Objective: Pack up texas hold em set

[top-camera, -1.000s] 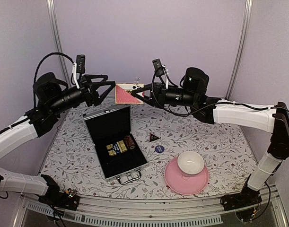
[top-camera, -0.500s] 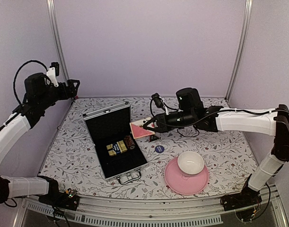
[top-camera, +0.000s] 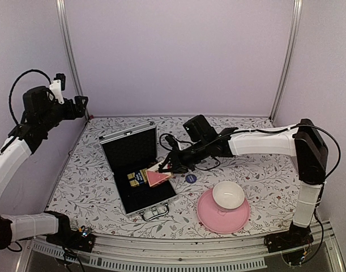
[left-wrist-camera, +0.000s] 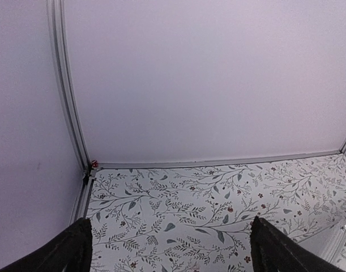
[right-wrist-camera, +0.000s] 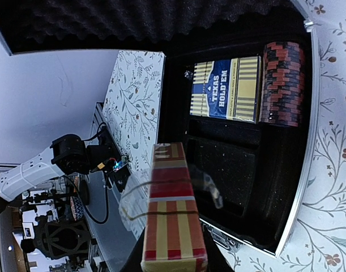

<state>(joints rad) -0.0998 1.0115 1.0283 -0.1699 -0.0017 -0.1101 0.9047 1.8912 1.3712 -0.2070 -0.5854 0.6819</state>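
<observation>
Lilac walls and a floral-printed tabletop (top-camera: pixel 263 170) frame the set.

1. Left gripper (top-camera: pixel 81 105): held high at the far left corner, well apart from every item. Its fingers (left-wrist-camera: pixel 68 249) are spread wide, with only bare cloth and wall seen between them.
2. Briefcase (top-camera: pixel 117 137): silver, lid raised, black lining, metal handle (top-camera: pixel 154 213) on the near edge. It lies directly below the right fingers.
3. Gold-and-dark card box (right-wrist-camera: pixel 226 89): laid flat inside the case, beyond the right fingertips in the wrist view.
4. Chip stack (right-wrist-camera: pixel 283 85): dark red, laid on its side, touching the gold-and-dark card box on the side towards the case rim.
5. Right gripper (top-camera: pixel 165 169): reached over the open case, fingers pinched on the red card box (right-wrist-camera: pixel 171 215). The box is held above the vacant compartment. It does not touch the lining.
6. Blue disc (top-camera: pixel 190 178): on the cloth outside the case, just right of the right fingers.
7. Pink plate (top-camera: pixel 209 220): right of and nearer than those fingers, with a white bowl (top-camera: pixel 228 194) standing on it.
</observation>
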